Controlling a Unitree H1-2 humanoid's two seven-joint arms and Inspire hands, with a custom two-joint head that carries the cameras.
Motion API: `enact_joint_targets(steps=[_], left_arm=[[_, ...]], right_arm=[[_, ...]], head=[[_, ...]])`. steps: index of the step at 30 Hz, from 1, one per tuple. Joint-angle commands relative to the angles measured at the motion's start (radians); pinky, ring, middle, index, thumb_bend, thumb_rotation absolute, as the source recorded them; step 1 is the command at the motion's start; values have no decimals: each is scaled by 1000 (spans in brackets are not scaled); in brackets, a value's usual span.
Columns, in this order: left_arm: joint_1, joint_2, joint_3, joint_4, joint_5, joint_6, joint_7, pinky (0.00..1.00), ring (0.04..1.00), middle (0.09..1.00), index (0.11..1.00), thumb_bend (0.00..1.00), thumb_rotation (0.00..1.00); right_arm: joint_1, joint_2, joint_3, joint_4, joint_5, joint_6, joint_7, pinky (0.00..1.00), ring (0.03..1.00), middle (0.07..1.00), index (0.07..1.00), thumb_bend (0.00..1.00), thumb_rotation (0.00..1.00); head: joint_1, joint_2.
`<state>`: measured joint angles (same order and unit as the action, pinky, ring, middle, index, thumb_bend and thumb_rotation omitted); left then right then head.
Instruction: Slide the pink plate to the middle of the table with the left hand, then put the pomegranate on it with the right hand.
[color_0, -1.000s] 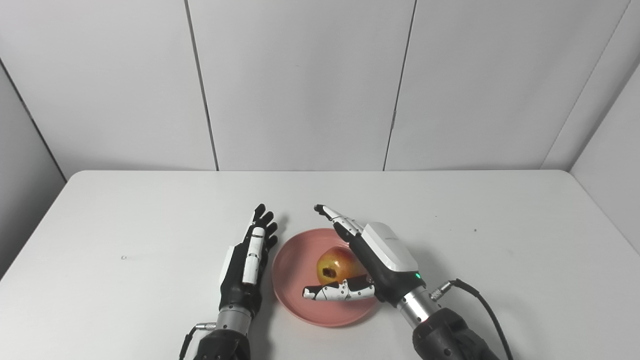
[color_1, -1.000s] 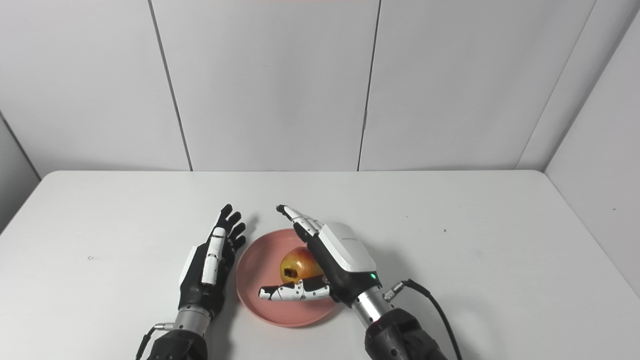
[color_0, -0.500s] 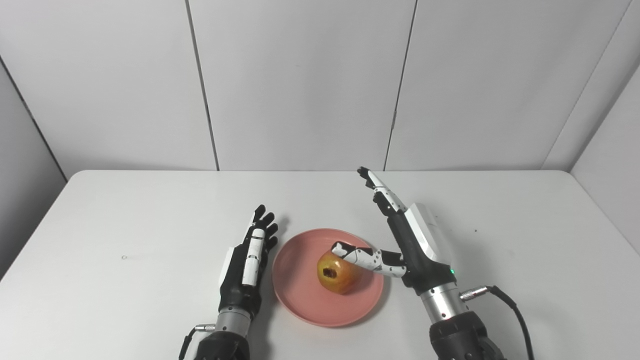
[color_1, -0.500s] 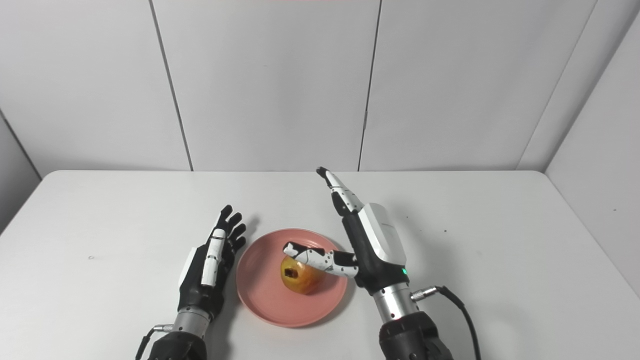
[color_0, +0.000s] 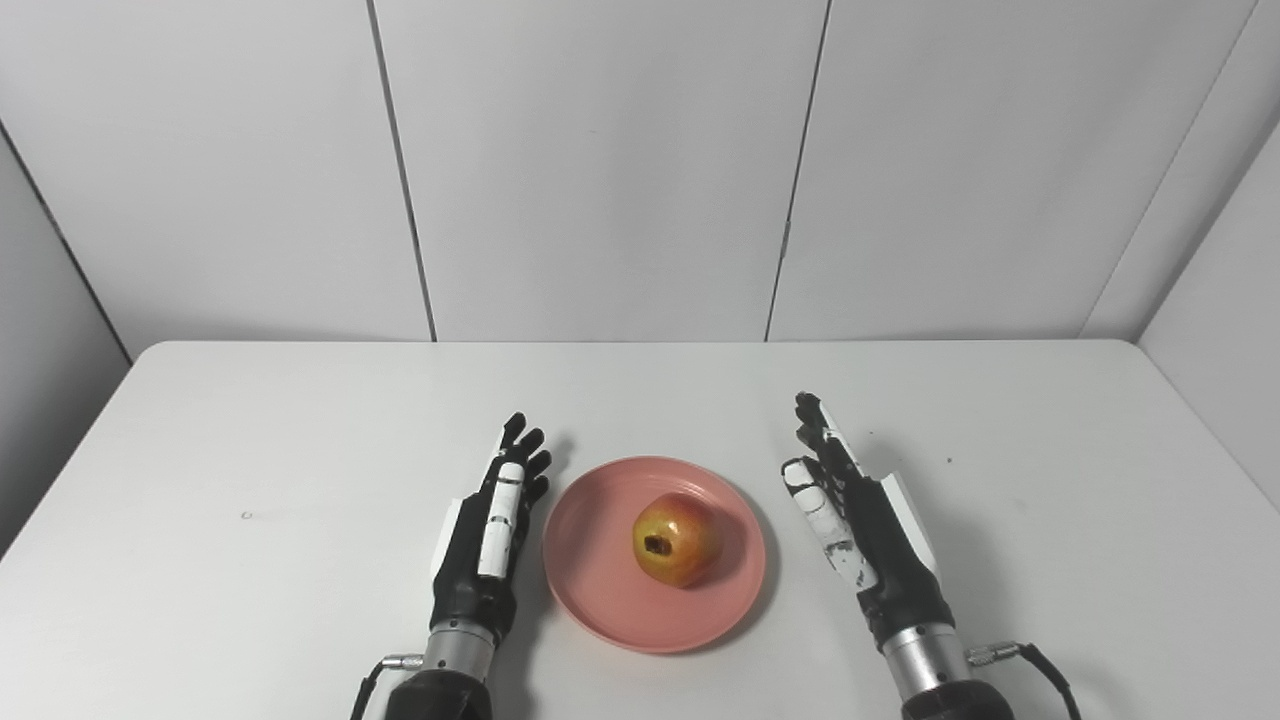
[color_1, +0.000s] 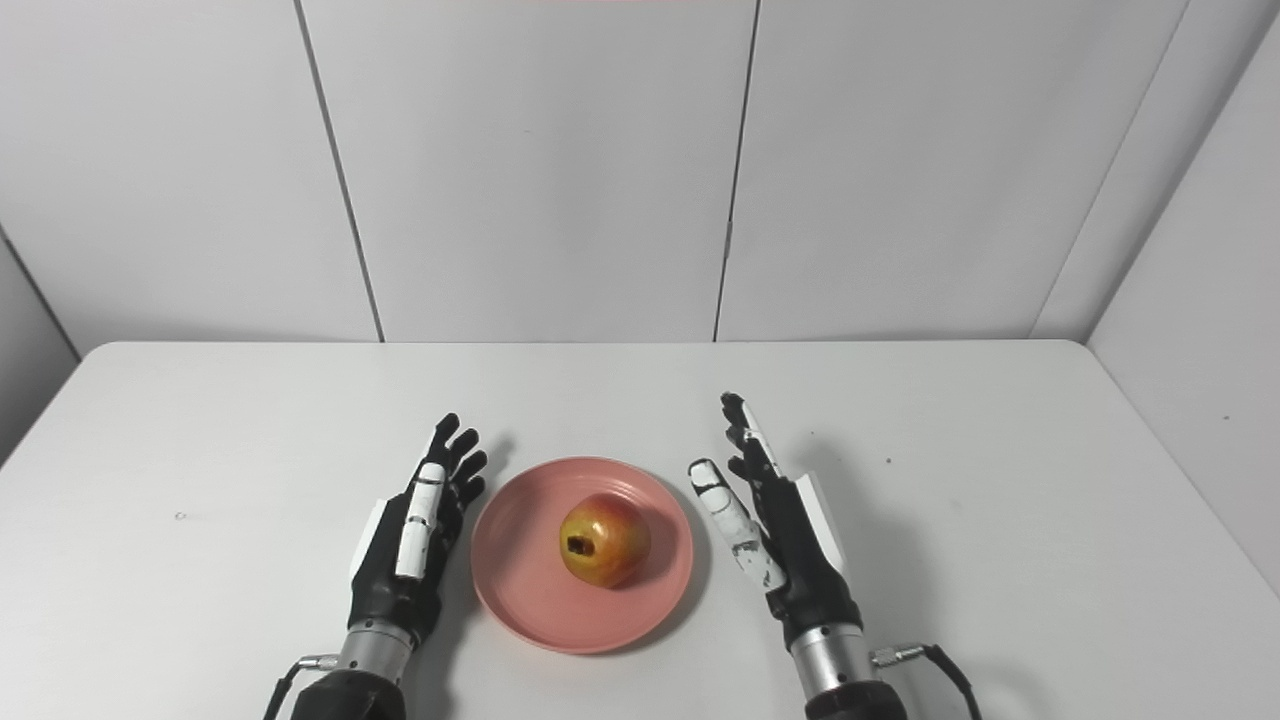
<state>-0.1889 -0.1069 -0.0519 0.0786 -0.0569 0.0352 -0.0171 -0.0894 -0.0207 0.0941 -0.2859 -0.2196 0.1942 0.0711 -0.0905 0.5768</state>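
Note:
The pink plate (color_0: 600, 590) lies on the white table near the front, about mid-width. A yellow-red pomegranate (color_0: 676, 539) rests on it, right of the plate's centre, its dark crown turned toward me. My left hand (color_0: 485, 540) stands on edge just left of the plate, open, fingers straight and pointing away. On the other side, a little apart from the rim, my right hand (color_0: 865, 530) is open too, palm facing the plate and holding nothing.
The white table (color_0: 300, 430) stretches wide to both sides and behind the plate. Grey wall panels (color_0: 600, 170) close the back. A cable (color_0: 1040, 665) trails from the right wrist.
My right hand let go of the pomegranate, lifted off it and swung back to the right of the plate. The fruit stays on the plate. Left hand barely moved.

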Motion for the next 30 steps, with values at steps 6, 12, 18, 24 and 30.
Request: enact_joint_targets(steps=[6,12,18,24,30], left_arm=[[11,-4,-11,-48,10,-18,-1,945,944,958,957,435,1000],[18,-3,-12,-56,10,-14,0,947,945,959,958,433,1000],[18,2,-7,-53,-7,-16,-11,960,952,965,964,425,1000],[17,6,-7,-48,-7,-19,-14,958,950,964,963,424,1000],[18,9,-6,-45,-7,-19,-14,955,946,962,961,425,1000]], right_arm=[[-18,7,-28,7,94,15,10,958,989,995,986,474,1000],[-22,16,-32,41,136,3,5,949,974,984,977,319,1000],[-28,22,-29,75,158,-9,8,942,968,974,972,271,1000],[-29,26,-27,82,162,11,2,936,963,969,973,236,1000],[-29,24,-26,94,165,9,3,949,965,969,968,252,1000]], head=[[5,2],[5,2],[17,5],[18,5],[16,2]])
